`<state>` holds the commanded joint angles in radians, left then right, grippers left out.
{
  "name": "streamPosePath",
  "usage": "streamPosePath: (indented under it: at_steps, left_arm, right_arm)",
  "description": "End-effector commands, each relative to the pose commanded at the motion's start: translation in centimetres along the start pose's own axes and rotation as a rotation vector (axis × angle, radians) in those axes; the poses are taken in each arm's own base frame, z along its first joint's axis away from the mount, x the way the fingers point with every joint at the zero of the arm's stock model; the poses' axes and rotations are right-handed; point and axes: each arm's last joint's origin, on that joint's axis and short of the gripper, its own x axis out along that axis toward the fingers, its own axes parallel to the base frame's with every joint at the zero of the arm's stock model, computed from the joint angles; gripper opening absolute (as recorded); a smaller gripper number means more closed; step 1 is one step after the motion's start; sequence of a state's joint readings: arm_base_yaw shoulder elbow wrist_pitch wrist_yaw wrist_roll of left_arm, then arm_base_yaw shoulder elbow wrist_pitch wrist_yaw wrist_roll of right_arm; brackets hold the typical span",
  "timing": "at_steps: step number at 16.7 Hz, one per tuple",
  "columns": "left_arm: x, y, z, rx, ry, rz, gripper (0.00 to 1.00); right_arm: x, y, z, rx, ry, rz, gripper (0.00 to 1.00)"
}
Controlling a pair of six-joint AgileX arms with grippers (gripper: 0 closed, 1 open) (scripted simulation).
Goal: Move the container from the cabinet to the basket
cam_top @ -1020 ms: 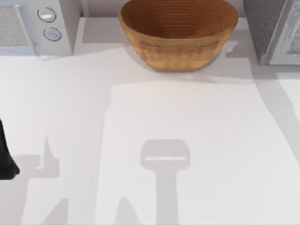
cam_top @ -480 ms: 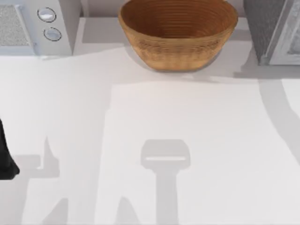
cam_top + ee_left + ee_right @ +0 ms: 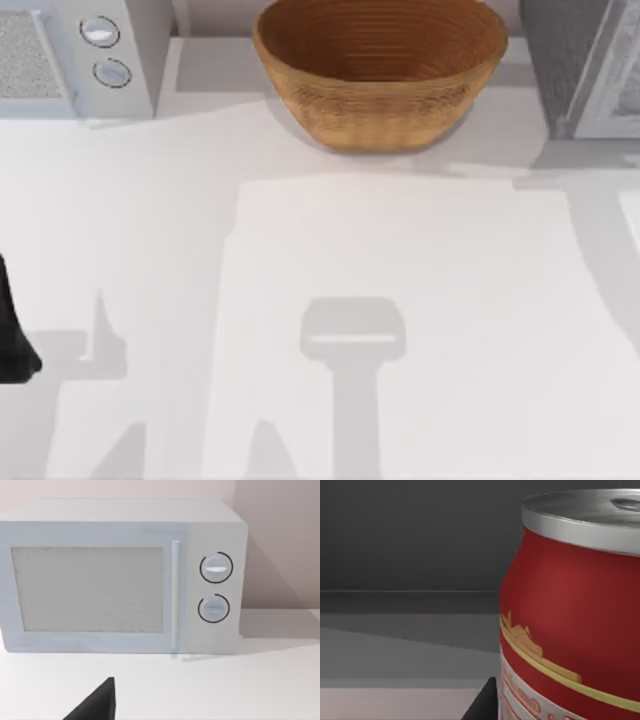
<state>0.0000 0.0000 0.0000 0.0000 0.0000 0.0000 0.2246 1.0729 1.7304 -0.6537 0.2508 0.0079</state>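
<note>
Clearly the can (image 3: 570, 610) stands upright inside the dark cabinet (image 3: 410, 535), close before the right wrist camera, silver lid up, red sides bulging smoothly. I judge it rigid, fairly light and slick, so the grip belongs across the red sides at mid-height, below the shoulder, squeezed firmly. Whether the right gripper's fingers are spread or pinching, I cannot tell. Outward, the basket (image 3: 380, 100) waits at the table's back middle. Parked at the left edge, the left arm (image 3: 12, 340) faces the microwave (image 3: 120, 575).
</note>
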Motion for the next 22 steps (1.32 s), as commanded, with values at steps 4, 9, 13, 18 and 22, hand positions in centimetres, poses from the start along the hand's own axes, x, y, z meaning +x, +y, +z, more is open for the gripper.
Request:
streamPosePath:
  at_steps: [4, 9, 13, 18, 22]
  left_arm:
    - [0.0, 0.0, 0.0, 0.000, 0.000, 0.000, 1.00]
    - [0.0, 0.0, 0.0, 0.000, 0.000, 0.000, 1.00]
    - [0.0, 0.0, 0.0, 0.000, 0.000, 0.000, 1.00]
    - [0.0, 0.0, 0.0, 0.000, 0.000, 0.000, 1.00]
    - [0.0, 0.0, 0.0, 0.000, 0.000, 0.000, 1.00]
  right_arm:
    - [-1.4, -1.0, -6.8, -0.010, 0.043, 0.003, 0.00]
    - [-3.1, -2.1, -19.7, -0.013, 0.108, 0.007, 0.00]
    - [-4.3, -2.8, -29.5, -0.004, 0.101, 0.012, 0.00]
    - [-4.8, -3.2, -36.1, 0.004, 0.027, 0.017, 0.00]
    - [-4.8, -3.2, -37.0, 0.005, 0.007, 0.018, 0.00]
